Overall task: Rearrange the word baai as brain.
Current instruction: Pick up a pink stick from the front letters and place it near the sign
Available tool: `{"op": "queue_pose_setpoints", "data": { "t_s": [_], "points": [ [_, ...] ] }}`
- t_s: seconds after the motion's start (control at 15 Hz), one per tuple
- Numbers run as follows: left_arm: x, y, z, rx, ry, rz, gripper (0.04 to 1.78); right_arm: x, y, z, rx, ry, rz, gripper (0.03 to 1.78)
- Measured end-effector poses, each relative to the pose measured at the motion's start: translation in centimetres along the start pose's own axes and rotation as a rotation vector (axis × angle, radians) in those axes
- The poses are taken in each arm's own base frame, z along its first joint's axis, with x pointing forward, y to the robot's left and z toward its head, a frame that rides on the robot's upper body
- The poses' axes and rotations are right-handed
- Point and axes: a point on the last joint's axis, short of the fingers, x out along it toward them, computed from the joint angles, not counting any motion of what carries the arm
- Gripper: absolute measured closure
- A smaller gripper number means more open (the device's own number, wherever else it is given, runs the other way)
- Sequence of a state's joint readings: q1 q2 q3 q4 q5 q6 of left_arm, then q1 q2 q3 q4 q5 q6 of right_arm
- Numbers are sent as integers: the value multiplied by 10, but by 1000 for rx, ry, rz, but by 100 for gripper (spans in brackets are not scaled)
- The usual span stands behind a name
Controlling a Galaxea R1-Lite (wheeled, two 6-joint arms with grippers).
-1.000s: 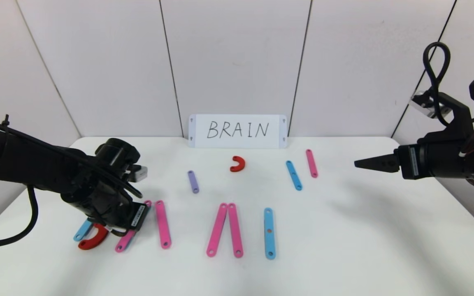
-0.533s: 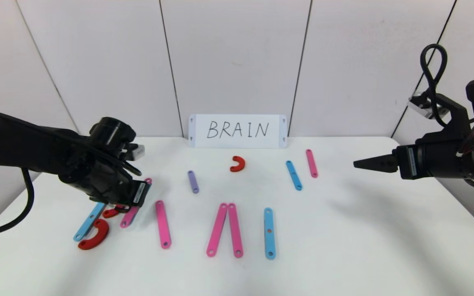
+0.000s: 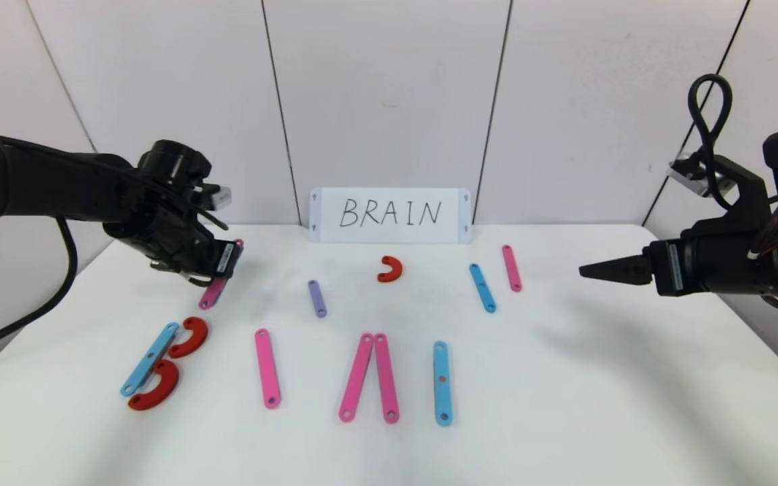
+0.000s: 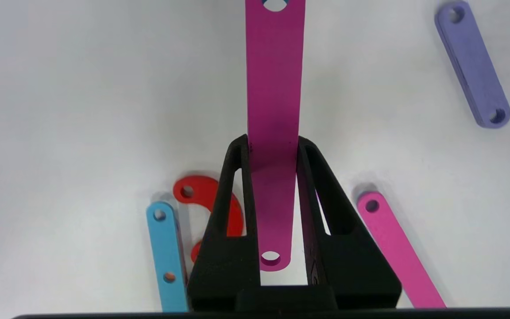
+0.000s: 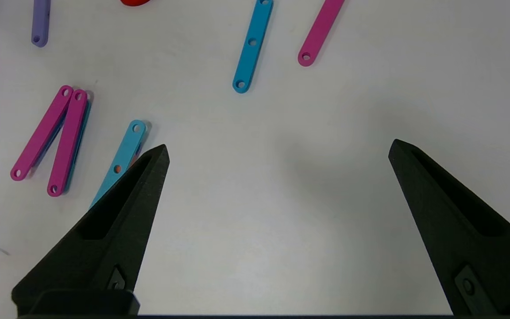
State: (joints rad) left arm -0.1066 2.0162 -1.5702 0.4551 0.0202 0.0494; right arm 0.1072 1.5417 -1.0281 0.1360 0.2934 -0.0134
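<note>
Left hand [image 4: 272, 146] clamped on a pink strip [image 4: 274, 84] above the desk [image 3: 564, 378]; right hand [image 5: 277, 153] agape, idle; risk: strip pivoting, slipping, landing skewed near the red half-rings [image 3: 190, 335].

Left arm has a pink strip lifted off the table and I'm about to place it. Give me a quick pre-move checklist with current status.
1. Grip: left end effector is shut on the pink strip, pinched near its middle. Ok.
2. Strip clear of the table: in the head view it hangs tilted from the end effector above the back left of the table. Ok.
3. B untouched: the blue strip and two red half-rings lie together at front left. Ok.
4. R upright in place: single pink strip lies right of the B. Ok.
5. Right end effector out of the way: open, over the table's right side. Ok.
6. Exact drop spot: cannot tell.
</note>
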Motion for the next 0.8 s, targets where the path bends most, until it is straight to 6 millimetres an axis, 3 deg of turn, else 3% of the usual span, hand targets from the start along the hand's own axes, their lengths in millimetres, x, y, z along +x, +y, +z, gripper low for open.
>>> {"op": "queue_pose_setpoints", "data": {
  "t_s": [0.2,0.4,0.8],
  "points": [
    [27,12,18,18,-19,15,152,1,1,-1,-2,4,6,7],
    [54,18,24,14,-10,-40,152,1,3,-2,-7,10,12,7],
    [76,24,22,7,20,-50,152,1,4,-4,-8,14,14,7]
  ]
}}
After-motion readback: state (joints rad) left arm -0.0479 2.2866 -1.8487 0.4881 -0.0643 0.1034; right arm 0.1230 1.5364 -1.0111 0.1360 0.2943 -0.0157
